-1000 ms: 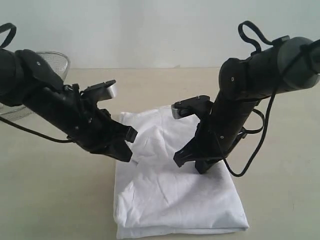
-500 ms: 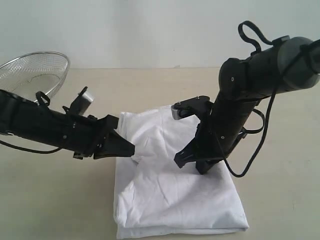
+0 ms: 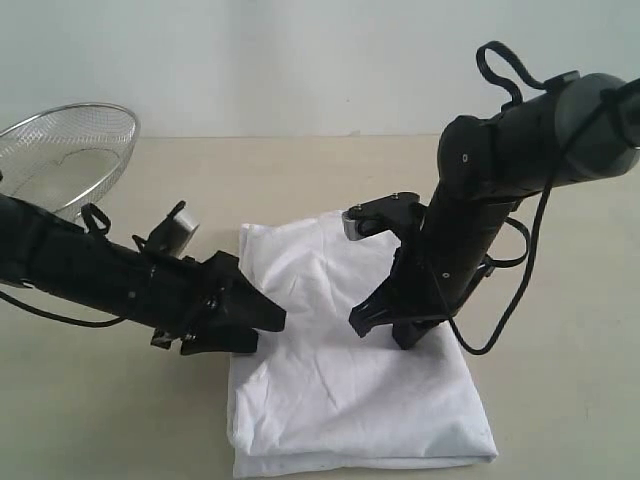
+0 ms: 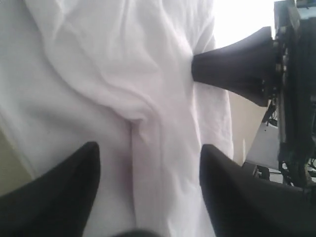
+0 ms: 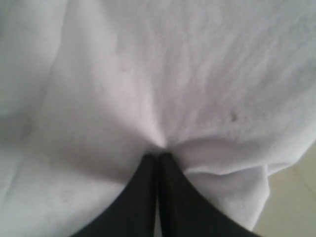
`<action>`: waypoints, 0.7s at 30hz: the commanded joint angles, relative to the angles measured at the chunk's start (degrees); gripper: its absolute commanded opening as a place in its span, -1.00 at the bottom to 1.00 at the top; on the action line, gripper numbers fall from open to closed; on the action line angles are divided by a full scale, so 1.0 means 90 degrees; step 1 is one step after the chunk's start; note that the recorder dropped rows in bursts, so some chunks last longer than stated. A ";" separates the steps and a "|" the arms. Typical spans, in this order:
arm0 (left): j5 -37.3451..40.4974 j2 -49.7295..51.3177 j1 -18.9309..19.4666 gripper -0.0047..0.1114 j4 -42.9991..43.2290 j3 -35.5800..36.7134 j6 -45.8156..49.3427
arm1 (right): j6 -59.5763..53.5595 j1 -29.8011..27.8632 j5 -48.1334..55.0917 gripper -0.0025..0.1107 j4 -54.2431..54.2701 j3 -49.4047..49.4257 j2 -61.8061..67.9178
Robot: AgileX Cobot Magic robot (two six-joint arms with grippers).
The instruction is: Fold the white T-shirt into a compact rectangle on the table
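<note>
The white T-shirt [image 3: 350,390] lies folded into a rough rectangle on the table [image 3: 320,170], wrinkled at its far end. My left gripper [image 3: 264,328] hovers low over the shirt's left edge. In the left wrist view it [image 4: 148,148] is open, its fingers wide apart, with only cloth [image 4: 113,74] under them. My right gripper [image 3: 385,330] points down onto the middle of the shirt. Seen from the right wrist, it [image 5: 158,157] is shut and the cloth [image 5: 197,64] puckers into its tips. The shirt's lettering and tag are hidden.
A round wire-mesh basket [image 3: 70,150] stands at the back left, just behind my left arm. The right arm's black cable [image 3: 505,320] loops down beside the shirt's right edge. Bare table [image 3: 560,400] shows to the right of the shirt.
My left arm has turned its gripper over the shirt's left edge. Its gripper, shut before, now stands open. The right arm has not moved.
</note>
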 commanded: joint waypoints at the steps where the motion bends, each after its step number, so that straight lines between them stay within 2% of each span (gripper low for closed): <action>1: -0.0057 0.0026 0.0009 0.07 -0.0424 0.0023 -0.0067 | -0.0046 -0.0011 0.0130 -0.96 -0.0096 0.0021 0.0021; 6: 0.0005 0.0095 -0.0003 0.07 -0.0596 -0.0015 -0.0146 | -0.0046 -0.0011 0.0130 -0.96 -0.0096 0.0021 0.0021; 12: 0.0088 0.0554 -0.0371 0.07 -0.0689 -0.0278 -0.0347 | -0.0046 -0.0011 0.0148 -0.96 -0.0096 0.0021 -0.0021; 15: 0.0101 0.0615 -0.0362 0.07 -0.0853 -0.0494 -0.0347 | -0.0026 -0.0011 0.0573 -0.96 -0.0154 0.0031 -0.0408; 18: 0.0087 0.0615 -0.0362 0.07 -0.0835 -0.0631 -0.0347 | 0.0247 -0.0011 0.1081 -0.96 -0.0283 0.0468 -0.0872; 21: 0.0025 0.0615 -0.0362 0.07 -0.0996 -0.0662 -0.0347 | 0.0355 -0.0011 0.0499 -0.96 -0.0313 0.1154 -0.0993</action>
